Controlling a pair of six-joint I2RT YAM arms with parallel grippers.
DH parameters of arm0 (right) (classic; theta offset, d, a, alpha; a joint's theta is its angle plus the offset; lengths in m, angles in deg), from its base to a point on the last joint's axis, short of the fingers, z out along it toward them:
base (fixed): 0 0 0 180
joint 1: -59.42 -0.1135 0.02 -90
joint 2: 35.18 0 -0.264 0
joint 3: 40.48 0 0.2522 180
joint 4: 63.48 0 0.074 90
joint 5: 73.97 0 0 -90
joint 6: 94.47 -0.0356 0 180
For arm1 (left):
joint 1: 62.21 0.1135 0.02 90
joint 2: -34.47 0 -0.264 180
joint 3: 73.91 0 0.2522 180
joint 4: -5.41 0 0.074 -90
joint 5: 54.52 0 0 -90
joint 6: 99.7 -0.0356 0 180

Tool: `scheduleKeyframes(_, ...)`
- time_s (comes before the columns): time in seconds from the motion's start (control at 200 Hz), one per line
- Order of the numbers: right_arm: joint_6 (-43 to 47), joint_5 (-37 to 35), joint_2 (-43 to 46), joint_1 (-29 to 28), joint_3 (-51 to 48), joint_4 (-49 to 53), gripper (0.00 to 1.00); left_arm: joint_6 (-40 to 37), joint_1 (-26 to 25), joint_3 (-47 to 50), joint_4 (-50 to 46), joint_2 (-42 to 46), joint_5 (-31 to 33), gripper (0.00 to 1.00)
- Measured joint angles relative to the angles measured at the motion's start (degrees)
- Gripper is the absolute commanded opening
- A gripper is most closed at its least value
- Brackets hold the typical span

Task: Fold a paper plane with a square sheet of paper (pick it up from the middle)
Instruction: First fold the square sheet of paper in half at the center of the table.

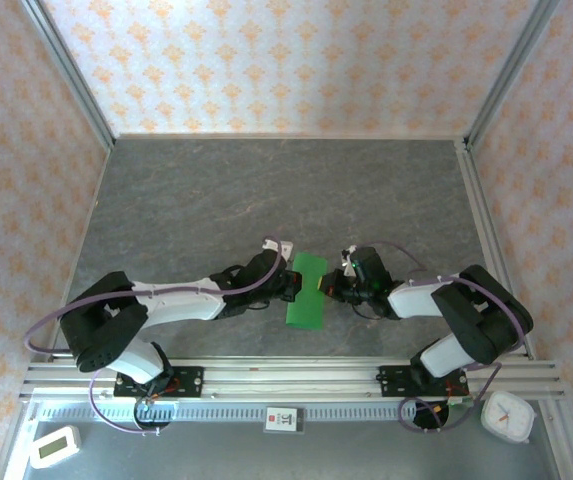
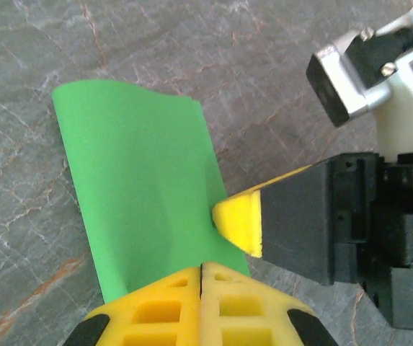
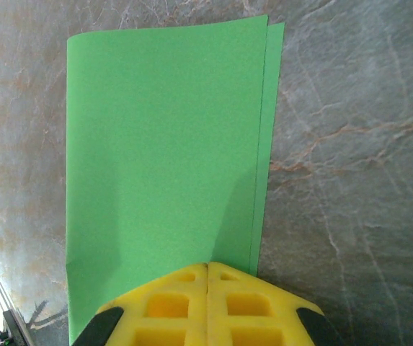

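The left fingers (image 2: 156,311) are pressed together, and the near edge of the square sheet of paper (image 3: 163,144) runs in under their tips, so I judge it pinched. The right fingers (image 3: 258,308) are likewise shut flat against each other. From the left wrist, one of their yellow tips sits right on the sheet's 3 o'clock edge (pressing from above, by the look of it).

From each wrist the sheet stretches away towards 12 o'clock. From the right wrist it shows as two layers, the under one peeking out as a thin strip along the 3 o'clock side.

From above, the sheet lies on the grey bench (image 1: 266,190) between the two arms, as a narrow doubled strip. Its long axis runs from roughly 12 o'clock to 6 o'clock, leaning slightly towards 1. The left fingers meet it from 9 o'clock and the right from 3 o'clock, both about halfway along, so neither arm is nearer.

No point or nose is formed yet, so the strip points nowhere in particular. Whatever comes next probably depends on the two arms working that middle line together without tearing the thin paper.
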Motion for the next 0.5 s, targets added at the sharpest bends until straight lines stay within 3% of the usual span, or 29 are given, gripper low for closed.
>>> scheduleKeyframes(0.5, 0.00, 0.09, -0.59, 0.00, -0.13, -0.44, 0.00, -0.96, 0.00, 1.18, 2.38, -5.01, -1.29, 0.00)
